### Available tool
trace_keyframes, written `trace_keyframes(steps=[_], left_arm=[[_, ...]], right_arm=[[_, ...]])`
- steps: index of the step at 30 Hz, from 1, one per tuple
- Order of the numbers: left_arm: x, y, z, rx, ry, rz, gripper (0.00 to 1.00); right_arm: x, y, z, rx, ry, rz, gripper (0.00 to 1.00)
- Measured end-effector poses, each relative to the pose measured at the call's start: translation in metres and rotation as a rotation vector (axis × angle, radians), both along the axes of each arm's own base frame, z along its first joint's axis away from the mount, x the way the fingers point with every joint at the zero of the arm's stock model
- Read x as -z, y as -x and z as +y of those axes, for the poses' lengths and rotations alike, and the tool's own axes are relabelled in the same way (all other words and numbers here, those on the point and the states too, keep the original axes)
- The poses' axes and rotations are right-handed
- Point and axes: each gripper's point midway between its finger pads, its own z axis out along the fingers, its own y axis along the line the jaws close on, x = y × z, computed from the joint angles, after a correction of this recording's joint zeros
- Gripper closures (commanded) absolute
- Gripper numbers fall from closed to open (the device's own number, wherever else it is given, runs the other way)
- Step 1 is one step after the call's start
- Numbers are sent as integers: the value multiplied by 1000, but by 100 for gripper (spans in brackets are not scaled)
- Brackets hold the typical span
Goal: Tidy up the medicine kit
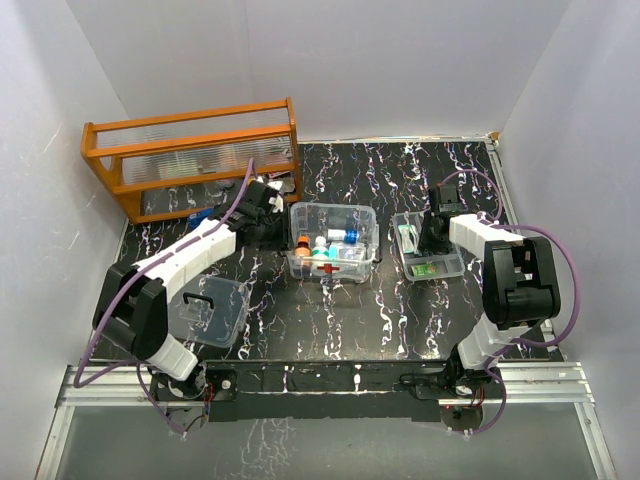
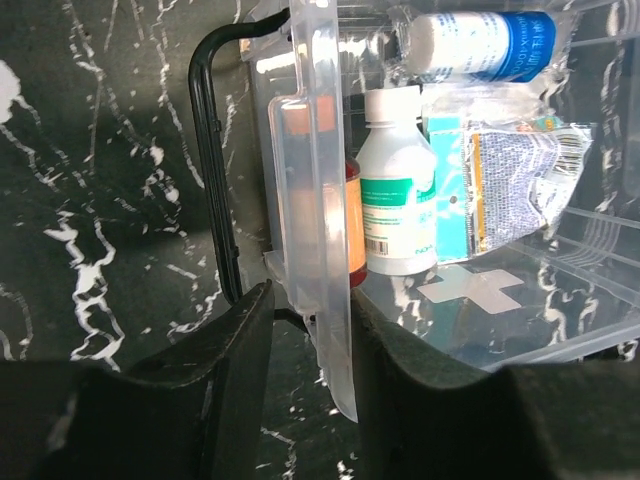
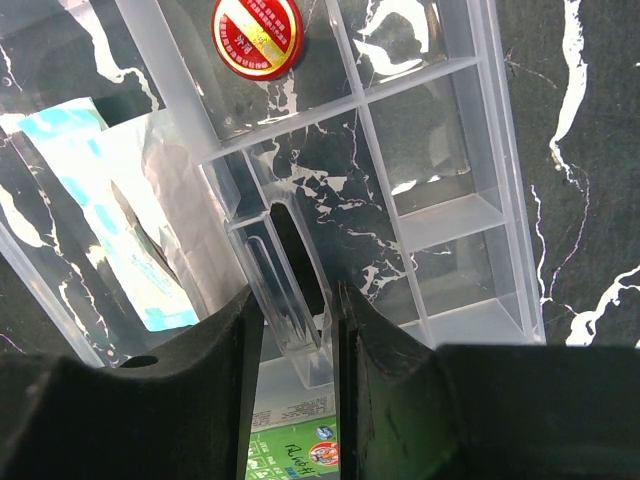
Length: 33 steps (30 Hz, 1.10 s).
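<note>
Lid, nearest you: the clear rectangular plastic lid with dark handle [image 1: 225, 320] lies flat on the black white-veined tabletop [image 1: 330, 320], just beside your left forearm. Do not sweep it.
Left fingers: your left gripper [image 2: 312, 305] stands narrow, astride the end wall of the clear rectangular plastic medicine kit box [image 2: 312, 150]. The pads do not clamp that wall.
Kit position: mid-table and open, with bottles and packets inside.
Right fingers: your right gripper [image 3: 297, 295] pinches, narrow, the upright slotted tab [image 3: 285, 290] at the middle of the clear divided plastic tray [image 3: 515, 200], which sits right of the kit and apart from it.
Step, as judged: steady the kit and raise the tray straight up by its tab. Hold it level, or the round red tin [image 3: 257, 35] may slide.
Open room: there is bare tabletop between kit and tray, and in front of both.
Far edges: the orange wooden rack [image 1: 190, 135] stands near, behind your left wrist, and the table's right edge runs close beside the tray.
</note>
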Motion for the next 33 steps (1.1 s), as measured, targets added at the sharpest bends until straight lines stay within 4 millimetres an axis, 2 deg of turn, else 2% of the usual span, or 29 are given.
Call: trace_keyframes(steps=[5,13,15,17,22,26,33], left_arm=[[-3,10,15,44,-72,-10,72],[-5,38,39,68,-92,-28,71],[-6,45,46,73,-102,-28,67],[-9,45,51,75,-108,-37,58],[-13,45,53,96,-92,-44,41],[-16,45,49,110,-73,-47,35],[-30,37,48,90,-51,-94,32]], right_arm=[[0,0,0,4,2,-3,93],[0,0,0,16,0,-7,98],[0,0,0,17,0,-7,99],[0,0,0,17,0,-7,100],[-1,0,-1,19,1,-8,100],[-3,5,-1,24,4,4,100],[-20,11,-2,24,4,3,100]])
